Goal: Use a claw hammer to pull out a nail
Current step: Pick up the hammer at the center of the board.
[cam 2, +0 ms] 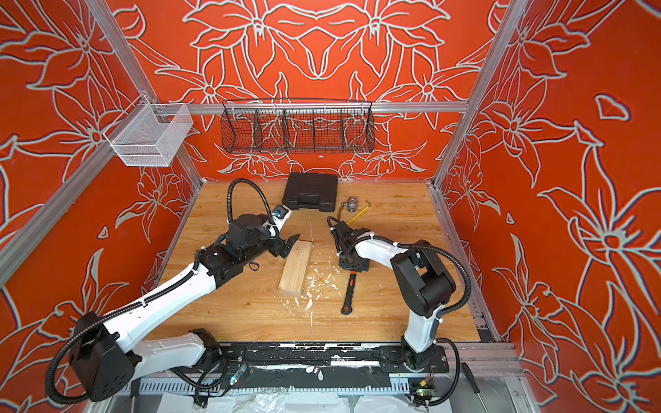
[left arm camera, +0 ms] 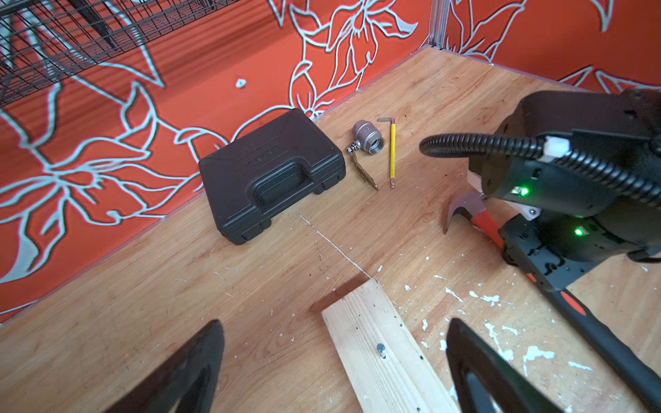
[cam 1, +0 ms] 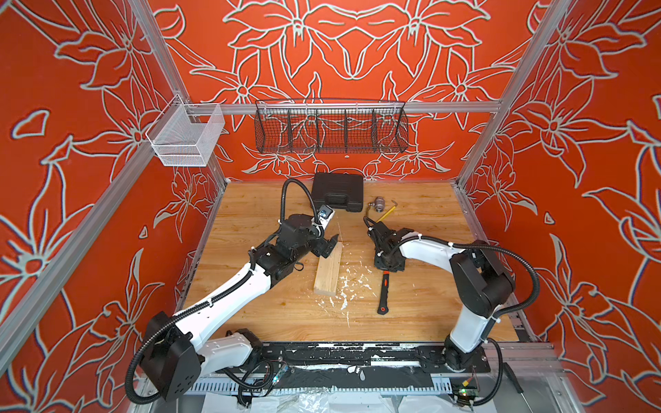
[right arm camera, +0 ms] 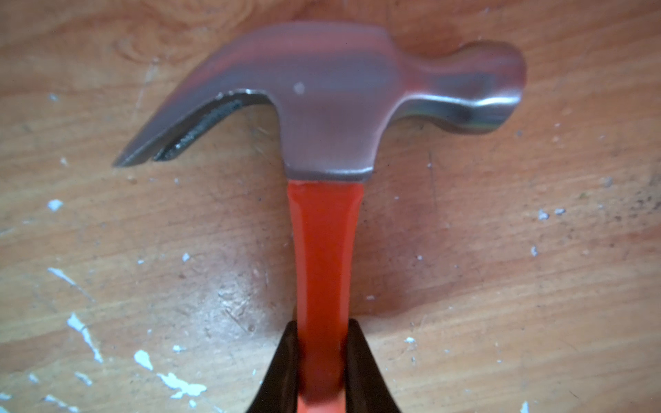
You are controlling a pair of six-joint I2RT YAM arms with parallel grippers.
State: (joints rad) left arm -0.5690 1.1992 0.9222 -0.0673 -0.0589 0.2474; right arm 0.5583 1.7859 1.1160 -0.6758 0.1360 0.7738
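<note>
As the right gripper clamps the claw hammer by its handle, the left gripper hangs wide open over the block's far end, likely to steady it around the nail.

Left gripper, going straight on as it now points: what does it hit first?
Probably the block, near the nail; the open left gripper straddles that end. Its height above is unclear.

Orange-handled claw hammer lies flat; nail seemingly stuck in block
</note>
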